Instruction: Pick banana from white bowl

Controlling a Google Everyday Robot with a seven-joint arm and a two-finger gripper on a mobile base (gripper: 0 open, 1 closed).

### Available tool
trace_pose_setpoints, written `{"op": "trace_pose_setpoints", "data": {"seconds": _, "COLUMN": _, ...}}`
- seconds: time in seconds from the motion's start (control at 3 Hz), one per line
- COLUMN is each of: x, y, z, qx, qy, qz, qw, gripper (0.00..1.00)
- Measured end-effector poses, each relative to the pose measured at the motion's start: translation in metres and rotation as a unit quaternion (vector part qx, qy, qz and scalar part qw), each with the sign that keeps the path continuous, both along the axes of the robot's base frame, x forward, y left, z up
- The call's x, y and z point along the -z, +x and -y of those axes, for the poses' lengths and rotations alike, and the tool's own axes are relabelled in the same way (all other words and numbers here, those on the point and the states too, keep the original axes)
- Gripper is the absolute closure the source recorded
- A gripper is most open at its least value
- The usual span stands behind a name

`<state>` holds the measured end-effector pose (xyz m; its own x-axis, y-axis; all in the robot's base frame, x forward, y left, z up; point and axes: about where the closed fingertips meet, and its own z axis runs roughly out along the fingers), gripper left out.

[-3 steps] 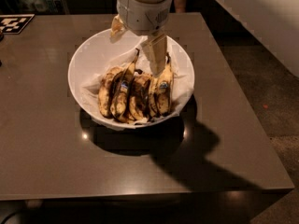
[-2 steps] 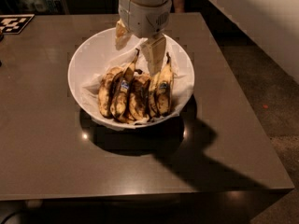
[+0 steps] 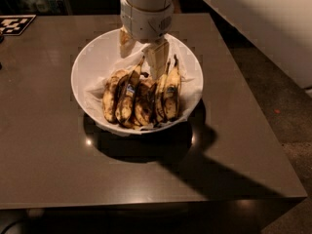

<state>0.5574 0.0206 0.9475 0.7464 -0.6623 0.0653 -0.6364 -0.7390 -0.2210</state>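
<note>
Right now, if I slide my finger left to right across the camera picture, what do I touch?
Checkered marker → white bowl, left rim → plain brown banana → blue-sticker banana → second blue-sticker banana → bare table → floor. The open gripper hangs over the bowl's back, above the bananas.

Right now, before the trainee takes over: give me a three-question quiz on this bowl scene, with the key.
1. True or false: the gripper is shut on a banana.
2. Where do the bananas lie? A) on the bare table B) in the white bowl C) on the floor
3. Fill in: the bowl is lined with crumpled white ____.
Key: 1 false, the gripper is open, over the bowl's far half. 2 B. 3 paper.
</note>
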Motion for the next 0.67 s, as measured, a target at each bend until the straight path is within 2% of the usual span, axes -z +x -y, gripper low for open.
{"op": "trace_pose_setpoints", "data": {"seconds": 0.67, "x": 0.0140, "y": 0.0132, "z": -0.0132, "qx": -0.016, "qy": -0.024, "qz": -0.010, "qw": 0.9995, "gripper": 0.40}}
